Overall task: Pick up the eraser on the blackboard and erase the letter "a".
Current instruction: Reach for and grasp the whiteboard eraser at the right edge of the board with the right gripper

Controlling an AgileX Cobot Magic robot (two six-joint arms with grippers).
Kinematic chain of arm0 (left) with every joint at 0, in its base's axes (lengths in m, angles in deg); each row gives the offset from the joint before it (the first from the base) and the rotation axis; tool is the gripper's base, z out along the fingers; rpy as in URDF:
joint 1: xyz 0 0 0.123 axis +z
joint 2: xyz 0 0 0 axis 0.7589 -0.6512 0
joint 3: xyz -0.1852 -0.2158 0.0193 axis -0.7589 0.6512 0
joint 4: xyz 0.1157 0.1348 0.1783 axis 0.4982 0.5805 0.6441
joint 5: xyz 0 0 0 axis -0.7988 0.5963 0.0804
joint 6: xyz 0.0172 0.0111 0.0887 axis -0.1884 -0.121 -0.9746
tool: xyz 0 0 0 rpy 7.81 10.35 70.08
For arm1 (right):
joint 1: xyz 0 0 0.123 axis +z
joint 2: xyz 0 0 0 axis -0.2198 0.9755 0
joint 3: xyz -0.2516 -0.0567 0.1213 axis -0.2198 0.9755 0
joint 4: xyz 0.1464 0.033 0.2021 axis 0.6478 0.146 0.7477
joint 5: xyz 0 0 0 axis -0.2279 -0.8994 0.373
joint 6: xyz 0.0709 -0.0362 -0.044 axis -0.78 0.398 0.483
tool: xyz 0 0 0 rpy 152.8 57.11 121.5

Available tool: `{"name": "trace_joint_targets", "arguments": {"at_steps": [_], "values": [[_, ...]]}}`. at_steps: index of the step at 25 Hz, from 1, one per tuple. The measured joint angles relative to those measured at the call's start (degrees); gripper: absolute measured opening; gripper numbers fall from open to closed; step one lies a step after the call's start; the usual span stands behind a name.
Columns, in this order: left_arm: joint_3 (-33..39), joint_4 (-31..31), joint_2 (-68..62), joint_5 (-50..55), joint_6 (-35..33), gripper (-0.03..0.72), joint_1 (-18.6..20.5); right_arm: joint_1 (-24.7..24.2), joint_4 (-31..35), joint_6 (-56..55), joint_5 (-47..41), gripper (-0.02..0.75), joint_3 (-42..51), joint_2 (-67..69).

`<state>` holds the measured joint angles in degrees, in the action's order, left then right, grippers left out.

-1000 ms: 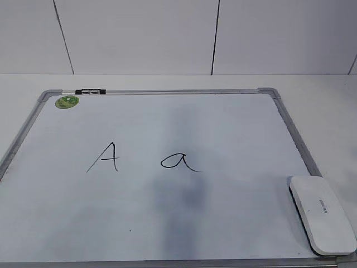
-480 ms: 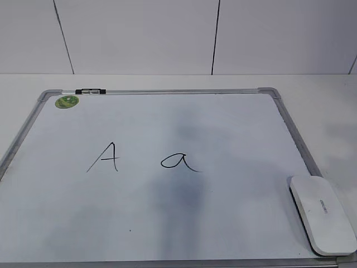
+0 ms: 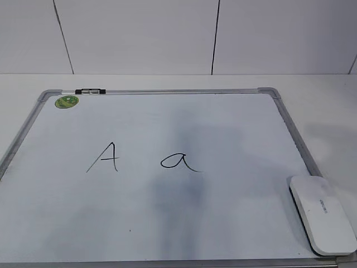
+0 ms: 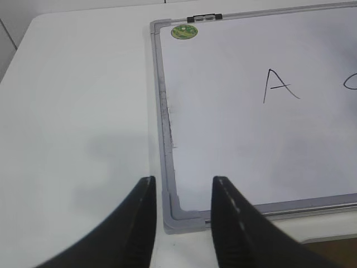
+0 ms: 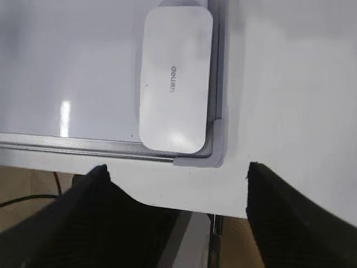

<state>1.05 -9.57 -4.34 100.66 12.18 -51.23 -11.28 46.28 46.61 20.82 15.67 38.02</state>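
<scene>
The blackboard (image 3: 167,123) is a white board with a grey frame and a green sticker (image 3: 67,101) at its far left corner. The lowercase letter "a" (image 3: 179,162) is drawn near its middle. The white eraser (image 3: 322,214) lies on the board's near right corner; it also shows in the right wrist view (image 5: 174,78). My right gripper (image 5: 177,173) is open and empty, above the table's front edge, short of the eraser. My left gripper (image 4: 183,187) is open and empty over the board's near left corner (image 4: 178,215). Neither gripper shows in the exterior view.
An angular capital "A" (image 3: 105,157) is drawn left of the lowercase letter; it also shows in the left wrist view (image 4: 278,85). A small black clip (image 3: 90,90) sits on the board's far frame. The table's front edge (image 5: 167,206) runs just below the board.
</scene>
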Motion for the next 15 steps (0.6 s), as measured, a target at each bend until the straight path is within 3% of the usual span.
{"name": "trace_joint_targets", "arguments": {"at_steps": [10, 15], "values": [[0.0, 0.0, 0.0, 0.0, 0.0, 0.236, 0.0, 10.0, -3.9, -6.3, 5.4, 0.589, 0.0, 12.3], [0.0, 0.0, 0.0, 0.0, 0.0, 0.236, 0.0, 11.2, -6.0, -11.2, 8.5, 0.589, 0.0, 17.0]]}}
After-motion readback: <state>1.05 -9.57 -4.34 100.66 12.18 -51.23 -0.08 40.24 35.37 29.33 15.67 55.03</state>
